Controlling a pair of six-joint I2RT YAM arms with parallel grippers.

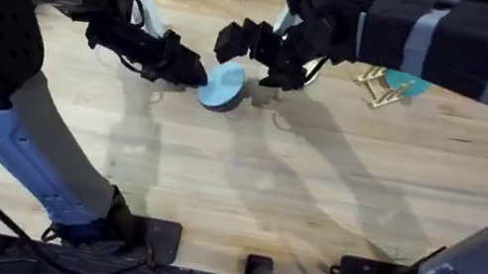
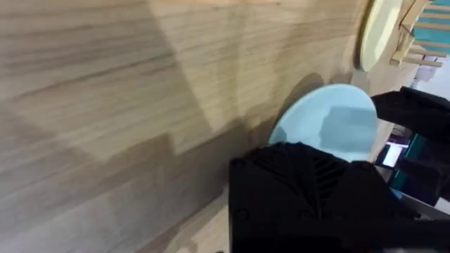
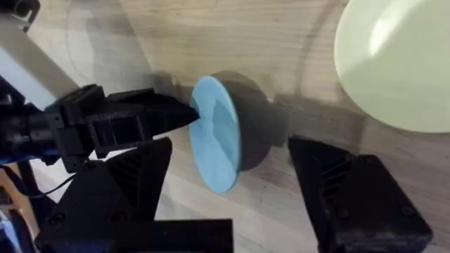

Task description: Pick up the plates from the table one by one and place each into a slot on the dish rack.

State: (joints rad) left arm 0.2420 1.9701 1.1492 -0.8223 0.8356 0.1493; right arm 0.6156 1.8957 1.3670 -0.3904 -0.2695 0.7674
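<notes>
The left pincer [image 1: 197, 74] pinched the light blue plate [image 1: 223, 86] on edge above the counter [image 1: 315, 190]; the right pincer [image 3: 232, 186] stood spread around it.

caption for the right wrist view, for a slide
Left gripper holds the light blue plate up on edge above the table, between the right gripper's open fingers, the pale yellow plate beyond.
</notes>
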